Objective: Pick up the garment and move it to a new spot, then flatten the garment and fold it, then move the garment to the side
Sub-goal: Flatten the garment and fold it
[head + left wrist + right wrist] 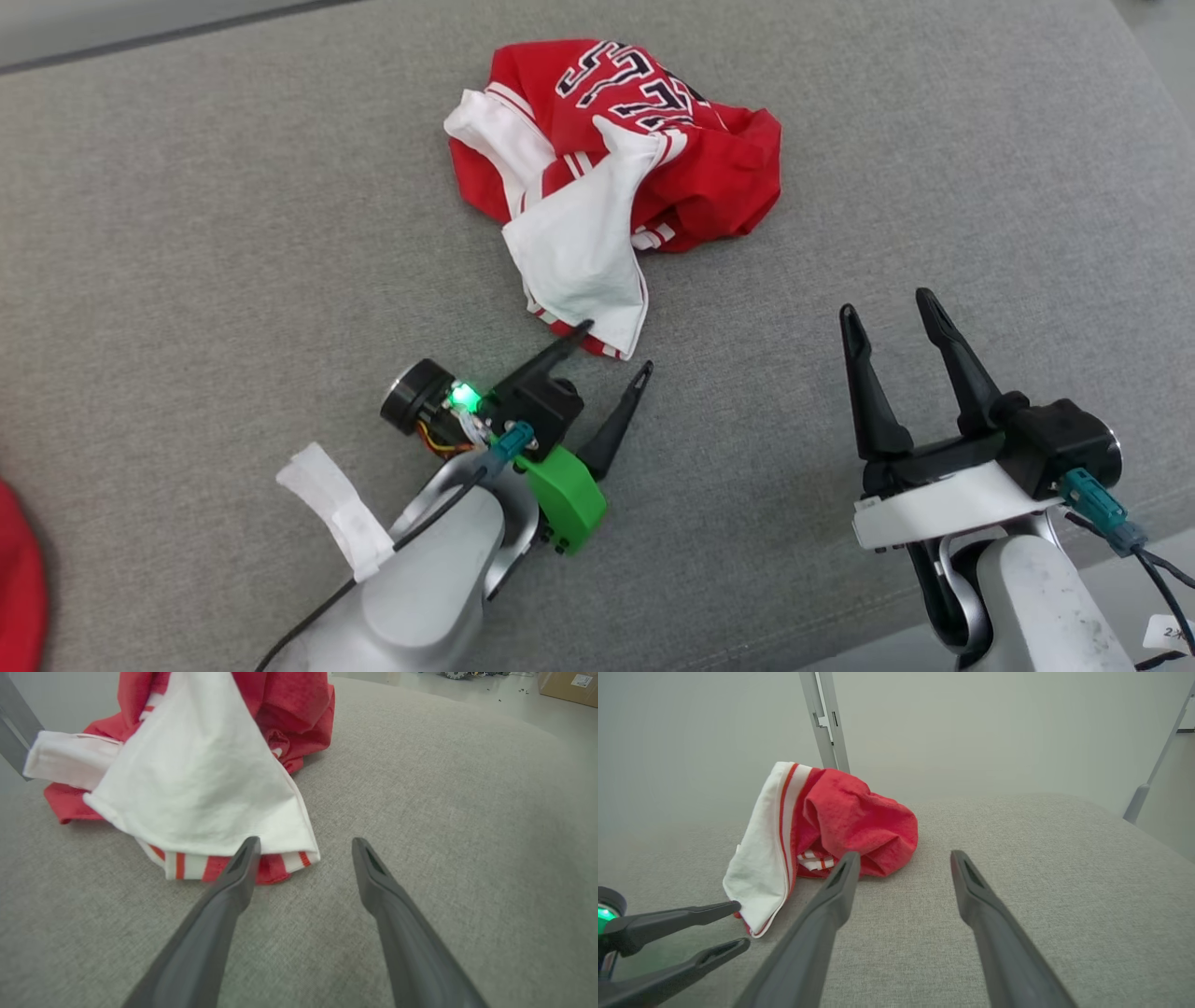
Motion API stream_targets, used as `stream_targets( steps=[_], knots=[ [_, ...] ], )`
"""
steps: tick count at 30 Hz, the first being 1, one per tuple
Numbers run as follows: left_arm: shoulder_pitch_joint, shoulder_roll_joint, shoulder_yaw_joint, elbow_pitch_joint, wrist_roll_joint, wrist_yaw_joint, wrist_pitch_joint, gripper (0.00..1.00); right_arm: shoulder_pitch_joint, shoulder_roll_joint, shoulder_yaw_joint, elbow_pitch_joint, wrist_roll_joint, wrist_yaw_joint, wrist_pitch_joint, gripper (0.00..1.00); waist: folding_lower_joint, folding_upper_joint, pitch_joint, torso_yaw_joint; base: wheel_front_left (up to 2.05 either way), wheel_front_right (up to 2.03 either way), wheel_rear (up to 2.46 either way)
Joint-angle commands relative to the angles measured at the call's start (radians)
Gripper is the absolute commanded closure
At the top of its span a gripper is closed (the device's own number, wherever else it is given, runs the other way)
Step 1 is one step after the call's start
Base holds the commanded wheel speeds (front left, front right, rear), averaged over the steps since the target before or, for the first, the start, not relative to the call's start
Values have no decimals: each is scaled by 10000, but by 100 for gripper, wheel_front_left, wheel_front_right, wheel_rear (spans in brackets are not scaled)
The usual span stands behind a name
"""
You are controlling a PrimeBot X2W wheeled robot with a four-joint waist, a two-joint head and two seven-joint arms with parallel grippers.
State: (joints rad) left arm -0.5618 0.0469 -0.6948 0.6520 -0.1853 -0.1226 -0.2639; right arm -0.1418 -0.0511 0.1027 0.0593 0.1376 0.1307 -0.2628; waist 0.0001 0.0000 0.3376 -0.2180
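While head view shows numerals on the crumpled garment [607, 177], left wrist view shows a cardboard box [567, 688]; left end effector [616, 347], right end effector [885, 302] both spread.

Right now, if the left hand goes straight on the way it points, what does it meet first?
The garment: its near striped hem sits right at one fingertip of the left hand; contact is unclear. The other finger points over bare grey cushion.

Left hand [616, 347] angled inward, right hand [885, 302] upright, fingers spread
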Motion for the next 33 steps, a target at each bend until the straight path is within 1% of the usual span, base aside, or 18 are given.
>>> stream_targets(
  steps=[1, 5, 8, 9, 10, 17, 21, 25, 29, 33],
  knots=[
    [-351, 65, 34, 109, -30, 141, -7, 0, -224, 8, -25, -63, 114, 1, -23, 0, -1, 0, 836, -626, 0, 0, 0],
    [-764, 67, 27, 669, -57, 347, 1, 0, -366, 11, -55, -80, 198, 1, -23, 0, -1, 0, 1037, -703, 0, 0, 0],
    [-957, 70, -64, 929, 238, 511, 5, 0, -440, 6, -65, -57, 220, 1, -23, 0, -1, 0, 1055, -726, 0, 0, 0],
    [-985, 72, 22, 803, 261, 633, 5, 94, -470, 8, -80, -64, 250, 1, -23, 0, -1, 0, 1041, -724, 0, 0, 0],
    [-954, 73, 34, 728, 317, 653, 4, 100, -475, 8, -94, -66, 270, 1, -23, 0, -1, 0, 1005, -710, 0, 0, 0],
    [-780, 136, 84, -754, 488, 280, -7, 100, -220, 7, -64, 106, 434, 1, -23, 0, -1, 0, 330, -432, 0, 0, 0],
    [-1441, 481, -188, -1419, 640, 52, -7, 100, -24, 6, 125, 224, 562, 1, -23, 0, -1, 0, -276, -311, 0, 0, 0],
    [-2830, 816, -631, -1550, 510, -65, 75, 100, 149, 2, 290, 317, 678, 1, -23, 0, -1, 0, -823, -331, 0, 0, 0],
    [-5010, 1198, -1770, -1678, 36, -73, 610, 100, 185, 2, 583, 397, 767, 1, -23, 0, -1, 0, -1053, -595, 0, 0, 0],
    [-7334, 1629, -2823, -1309, -534, -76, 926, 100, 133, 7, 965, 447, 908, 1, -23, 0, -1, 0, -1101, -1140, 0, 0, 0]
  ],
)
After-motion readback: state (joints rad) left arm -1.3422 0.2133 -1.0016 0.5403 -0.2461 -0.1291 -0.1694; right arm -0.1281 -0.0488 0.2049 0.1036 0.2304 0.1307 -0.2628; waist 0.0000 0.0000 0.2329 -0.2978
